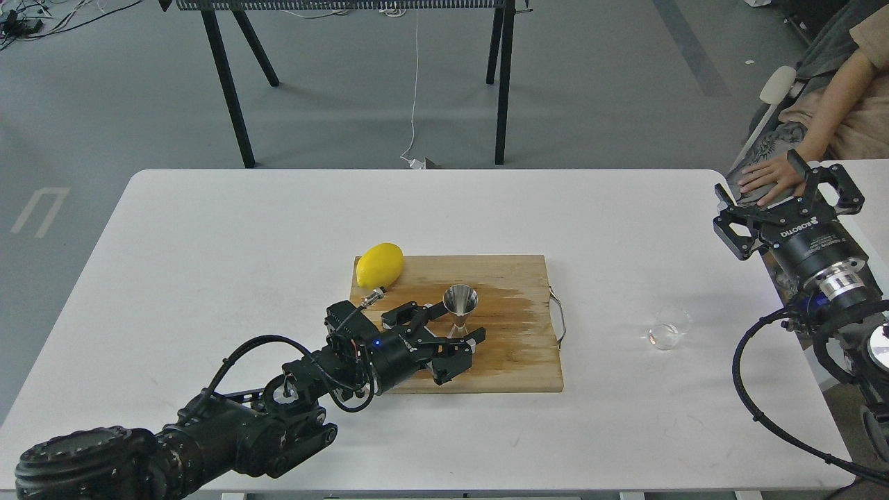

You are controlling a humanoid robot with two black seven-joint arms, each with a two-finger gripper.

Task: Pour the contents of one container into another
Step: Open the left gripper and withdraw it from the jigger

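Note:
The clear glass tumbler [669, 329] stands alone on the white table [208, 264], right of the board. On the wooden cutting board [514, 361] the steel jigger [460, 307] stands upright. My left gripper [455, 326] lies low over the board, open, one finger on either side of the jigger's lower cone; whether either finger touches it is unclear. At the table's right edge my right gripper [781, 189] hovers open and empty, far above and to the right of the tumbler.
A yellow lemon [379, 264] rests at the board's far left corner. The board has a wet stain and a metal handle [559, 316] on its right side. A person's hand [767, 179] lies just behind my right gripper.

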